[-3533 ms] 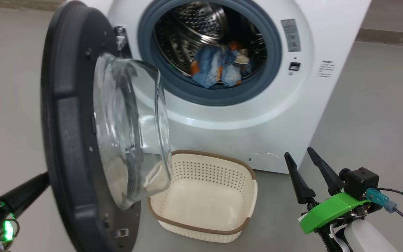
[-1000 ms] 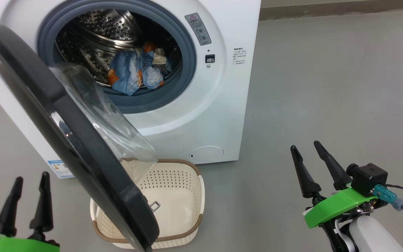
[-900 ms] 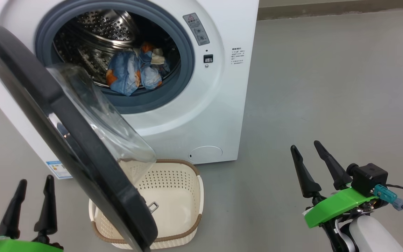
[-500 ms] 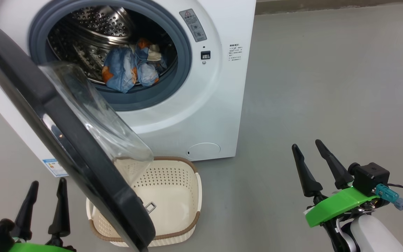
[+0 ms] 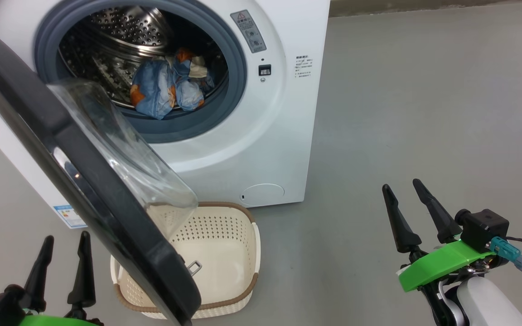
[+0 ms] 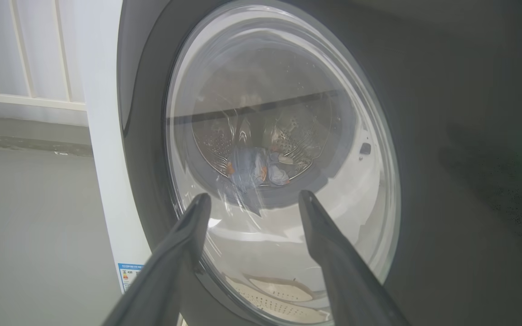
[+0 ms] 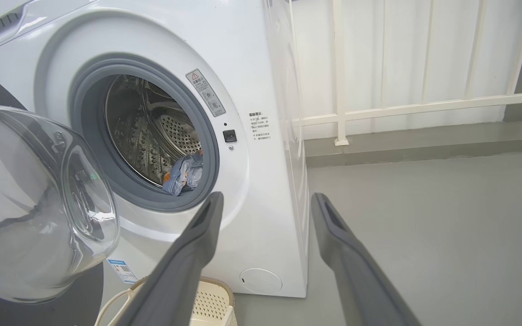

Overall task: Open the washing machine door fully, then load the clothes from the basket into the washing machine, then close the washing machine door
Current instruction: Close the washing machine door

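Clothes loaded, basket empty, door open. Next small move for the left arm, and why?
Probably ease the open left gripper forward onto the outer face of the round black-rimmed glass door and begin swinging it shut. The light blue printed clothes lie in the steel drum of the white washing machine, the cream perforated basket is empty, and that gripper faces the door's outer glass.

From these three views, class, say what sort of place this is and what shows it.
Probably a laundry area: a front-loading washing machine with clothes in its drum, and a basket on the grey floor.
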`<state>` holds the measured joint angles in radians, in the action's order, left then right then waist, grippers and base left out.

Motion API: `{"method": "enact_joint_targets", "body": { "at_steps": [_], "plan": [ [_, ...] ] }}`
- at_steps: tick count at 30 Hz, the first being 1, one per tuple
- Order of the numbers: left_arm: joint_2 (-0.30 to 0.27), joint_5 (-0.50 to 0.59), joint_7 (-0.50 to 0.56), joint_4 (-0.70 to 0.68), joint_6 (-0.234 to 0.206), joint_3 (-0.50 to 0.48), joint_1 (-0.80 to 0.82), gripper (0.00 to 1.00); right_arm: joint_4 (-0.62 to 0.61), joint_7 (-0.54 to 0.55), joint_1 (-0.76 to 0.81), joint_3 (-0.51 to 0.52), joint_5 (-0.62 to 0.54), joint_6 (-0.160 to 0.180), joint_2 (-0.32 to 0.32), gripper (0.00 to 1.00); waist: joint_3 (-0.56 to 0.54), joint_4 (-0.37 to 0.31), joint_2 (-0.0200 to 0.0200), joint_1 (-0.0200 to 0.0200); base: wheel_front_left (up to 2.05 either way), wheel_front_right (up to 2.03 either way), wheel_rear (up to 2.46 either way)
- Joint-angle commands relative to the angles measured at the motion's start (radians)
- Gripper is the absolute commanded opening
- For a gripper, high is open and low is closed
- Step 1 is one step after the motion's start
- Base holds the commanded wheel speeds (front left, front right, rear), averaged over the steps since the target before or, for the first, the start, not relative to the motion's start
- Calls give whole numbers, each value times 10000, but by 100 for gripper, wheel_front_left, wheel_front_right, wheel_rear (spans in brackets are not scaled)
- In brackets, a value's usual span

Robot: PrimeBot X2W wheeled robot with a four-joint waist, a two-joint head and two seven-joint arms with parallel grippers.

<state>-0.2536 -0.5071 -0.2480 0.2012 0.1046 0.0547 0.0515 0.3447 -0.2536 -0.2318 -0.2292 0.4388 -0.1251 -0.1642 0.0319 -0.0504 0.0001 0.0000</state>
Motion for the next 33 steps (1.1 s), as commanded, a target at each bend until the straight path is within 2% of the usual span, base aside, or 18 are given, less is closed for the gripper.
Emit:
{"method": "enact_joint_targets", "body": {
  "at_steps": [1, 16, 17, 18, 19, 20, 21, 22, 29, 33],
  "plan": [
    [-154, 125, -126, -150, -13, -417, 141, 100, -230, -82, -182, -188, -88, -56, -92, 100, -10, -1, -1, 0, 0, 0, 0],
    [4, 218, -135, -27, 19, -449, 120, 100, -220, -82, -162, -222, -20, -56, -125, 100, -90, 104, -1, 0, 0, 0, 0],
    [14, 227, -135, -24, 22, -435, 115, 100, -239, -82, -158, -220, -11, -56, -125, 96, -98, 133, -1, 0, 0, 0, 0],
    [14, 227, -135, -24, 22, -435, 115, 100, -239, -82, -158, -220, -11, -56, -125, 96, -98, 133, -1, 0, 0, 0, 0],
    [24, 234, -136, -22, 26, -421, 110, 100, -259, -82, -157, -226, -1, -56, -129, 67, -106, 169, -1, 0, 0, 0, 0],
    [31, 243, -136, -24, 30, -406, 109, 100, -276, -82, -158, -236, 9, -56, -141, 44, -107, 225, -1, 0, 0, 0, 0],
    [37, 247, -136, -27, 34, -390, 111, 100, -300, -82, -164, -265, 12, -56, -156, 13, -104, 289, -1, 0, 0, 0, 0],
    [42, 254, -136, -25, 37, -375, 118, 100, -326, -82, -175, -284, 13, -56, -165, 0, -103, 358, -1, 0, 0, 0, 0],
    [99, 299, -136, -16, 41, -315, 127, 100, -620, -82, -379, -461, 137, -56, -177, 0, -165, 1094, -1, 0, 0, 0, 0],
    [130, 282, -137, 19, 43, -256, 60, 100, -1103, -82, -580, -666, 896, -56, 95, 0, -229, 1641, -1, 0, 0, 0, 0]
  ]
}}
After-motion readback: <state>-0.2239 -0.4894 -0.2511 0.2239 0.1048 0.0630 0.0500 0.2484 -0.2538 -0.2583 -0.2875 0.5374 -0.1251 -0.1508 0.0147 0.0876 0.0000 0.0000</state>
